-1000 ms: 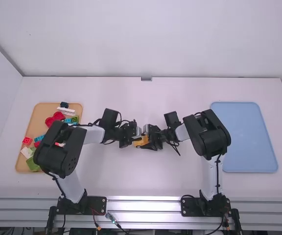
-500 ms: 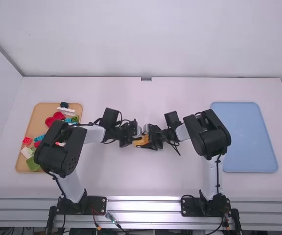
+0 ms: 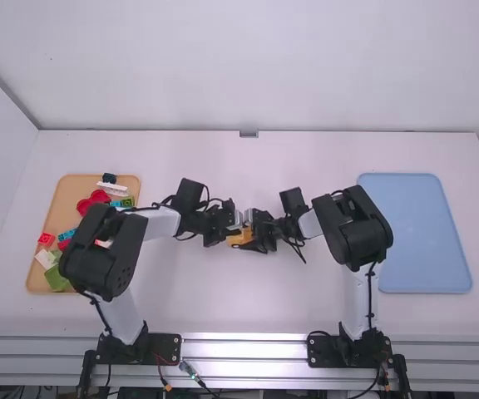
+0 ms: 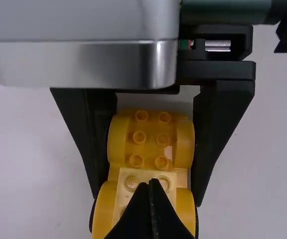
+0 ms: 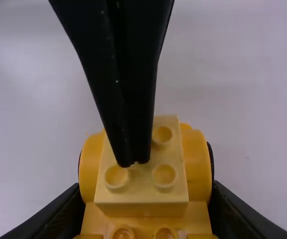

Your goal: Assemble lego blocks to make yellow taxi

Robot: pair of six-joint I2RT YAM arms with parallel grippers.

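Observation:
At the middle of the table in the high view, my left gripper and right gripper meet at the yellow taxi body. In the right wrist view, my right gripper is shut on the sides of the body. A pale yellow brick sits on top of the body. Seen in the left wrist view, my left gripper is shut with nothing between its fingers, its tips over the studs of the pale yellow brick. Whether the tips touch it, I cannot tell.
An orange-brown tray with several loose red, blue, green and white blocks lies at the left, partly under the left arm. A light blue tray lies at the right, beyond the right arm's elbow.
My left arm's wrist has shifted slightly right and away from the camera. The right arm and the taxi body have stayed nearly still.

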